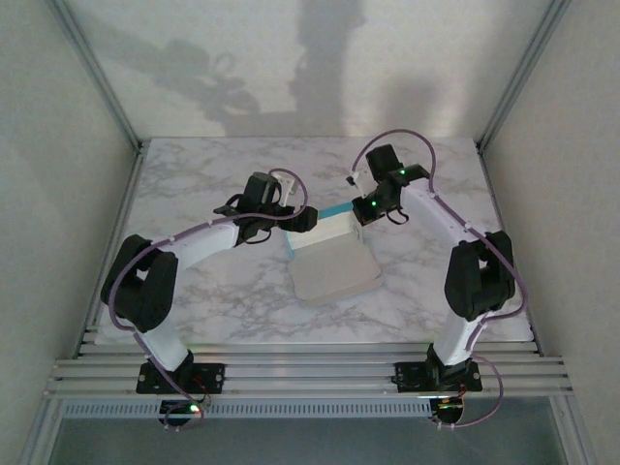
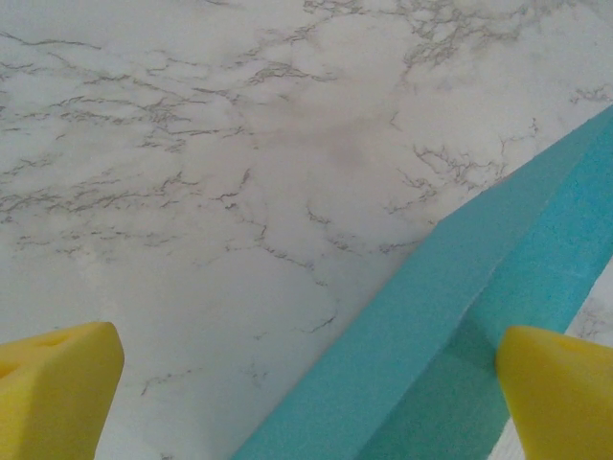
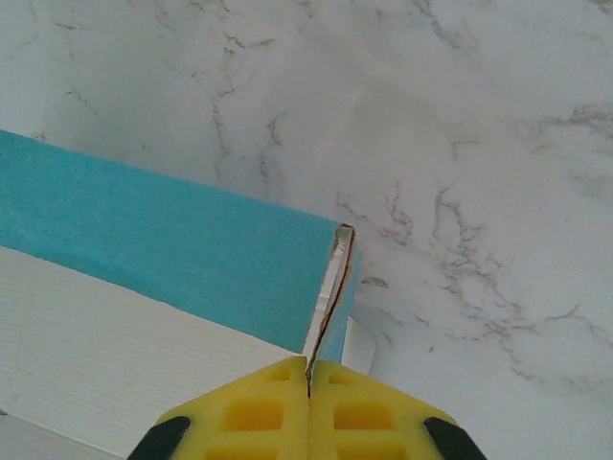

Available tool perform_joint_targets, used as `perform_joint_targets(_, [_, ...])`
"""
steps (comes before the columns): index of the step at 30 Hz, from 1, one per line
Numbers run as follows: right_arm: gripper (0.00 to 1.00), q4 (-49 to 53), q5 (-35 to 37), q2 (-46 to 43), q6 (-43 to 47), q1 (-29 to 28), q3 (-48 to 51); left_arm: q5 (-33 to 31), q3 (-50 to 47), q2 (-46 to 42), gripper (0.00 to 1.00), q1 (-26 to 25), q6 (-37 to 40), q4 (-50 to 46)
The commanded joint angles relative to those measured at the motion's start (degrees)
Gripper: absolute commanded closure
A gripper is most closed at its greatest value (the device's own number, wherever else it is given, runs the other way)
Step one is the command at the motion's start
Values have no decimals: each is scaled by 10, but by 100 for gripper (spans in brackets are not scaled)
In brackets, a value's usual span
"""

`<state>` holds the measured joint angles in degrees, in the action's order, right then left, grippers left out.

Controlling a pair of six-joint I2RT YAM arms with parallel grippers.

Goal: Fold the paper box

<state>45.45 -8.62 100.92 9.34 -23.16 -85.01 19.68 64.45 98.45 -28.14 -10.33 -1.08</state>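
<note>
Up close, right claw (image 3: 308, 374) pinches paper box (image 3: 144, 240) corner flap.

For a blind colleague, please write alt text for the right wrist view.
The yellow right fingers are shut on a thin cardboard edge of the paper box. Its turquoise wall and off-white ribbed panel run left over a grey-veined marble table.
</note>
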Motion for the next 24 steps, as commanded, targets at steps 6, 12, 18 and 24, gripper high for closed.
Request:
perform_joint_targets(6, [100,-37,3,-33,-56,-14,54,6,4,5,1,-16,-5,-37])
perform_joint_targets(12, [100,-86,34,-59,-93,-15,114,13,0,-13,1,-17,-12,-35])
perform_joint_targets(18, [100,-122,40,-79,-113,-18,150,15,-15,-20,1,-21,-17,-30])
perform_joint_targets(24, [100,-139,17,-87,-99,-22,168,33,-9,-30,1,-21,-16,-28])
